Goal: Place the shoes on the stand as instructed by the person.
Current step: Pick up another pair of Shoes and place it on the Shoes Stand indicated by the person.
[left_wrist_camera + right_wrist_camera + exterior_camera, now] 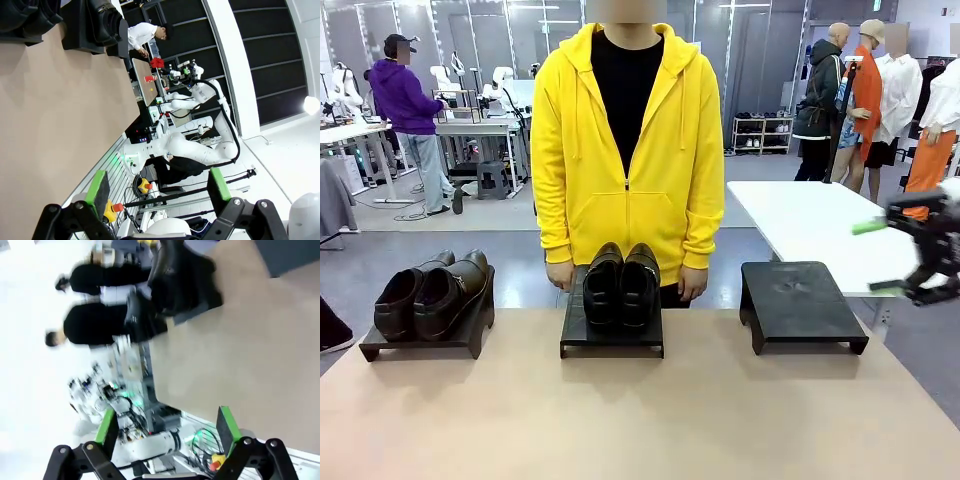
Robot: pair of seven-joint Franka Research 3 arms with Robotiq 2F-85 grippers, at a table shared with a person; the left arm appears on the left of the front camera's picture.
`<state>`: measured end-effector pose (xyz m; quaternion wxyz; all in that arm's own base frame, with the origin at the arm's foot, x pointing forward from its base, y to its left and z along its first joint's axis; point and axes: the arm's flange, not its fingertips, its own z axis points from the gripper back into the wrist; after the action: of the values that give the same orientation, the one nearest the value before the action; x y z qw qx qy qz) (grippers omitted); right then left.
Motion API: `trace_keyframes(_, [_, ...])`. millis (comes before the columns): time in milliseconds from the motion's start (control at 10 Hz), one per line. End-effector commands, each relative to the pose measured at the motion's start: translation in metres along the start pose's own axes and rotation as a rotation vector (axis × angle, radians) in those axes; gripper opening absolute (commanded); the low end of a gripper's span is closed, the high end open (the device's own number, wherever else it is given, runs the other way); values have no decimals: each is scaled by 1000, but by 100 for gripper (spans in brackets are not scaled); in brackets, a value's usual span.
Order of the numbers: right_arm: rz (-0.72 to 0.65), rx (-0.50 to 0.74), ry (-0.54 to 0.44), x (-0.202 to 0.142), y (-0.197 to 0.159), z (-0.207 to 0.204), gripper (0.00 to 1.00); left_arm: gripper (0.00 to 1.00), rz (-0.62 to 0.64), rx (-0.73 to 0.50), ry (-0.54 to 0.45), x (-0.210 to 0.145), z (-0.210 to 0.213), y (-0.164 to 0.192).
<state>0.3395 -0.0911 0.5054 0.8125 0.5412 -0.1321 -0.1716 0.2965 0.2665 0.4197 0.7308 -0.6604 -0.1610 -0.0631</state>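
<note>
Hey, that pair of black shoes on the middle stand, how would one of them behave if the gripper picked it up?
The middle pair looks glossy, so the green pads may slip on the leather. Each shoe seems to hold its rounded shape, so it is probably fairly stiff, not floppy. The two sit touching on the middle stand, so lifting one might nudge the other.

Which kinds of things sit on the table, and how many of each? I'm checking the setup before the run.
Black stands: 3 (left, middle, right)
Black shoes: 4 (left pair, middle pair)
Total: 7
</note>
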Motion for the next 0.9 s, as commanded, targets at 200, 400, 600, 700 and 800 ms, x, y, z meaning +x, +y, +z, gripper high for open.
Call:
trace_keyframes(200, [-105, 117, -198, -42, -67, 48, 100, 100, 3, 15, 2, -2, -2, -3])
trace_keyframes(400, [-151, 115, -265, -48, -78, 51, 100, 100, 3, 15, 2, -2, -2, -3])
trace_keyframes(600, [-169, 99, -237, -7, -62, 87, 100, 100, 3, 15, 2, -2, -2, -3])
trace_keyframes(700, [-169, 99, -237, -7, -62, 87, 100, 100, 3, 15, 2, -2, -2, -3])
trace_keyframes(800, [-169, 99, -237, -7, -62, 87, 100, 100, 3, 15, 2, -2, -2, -3])
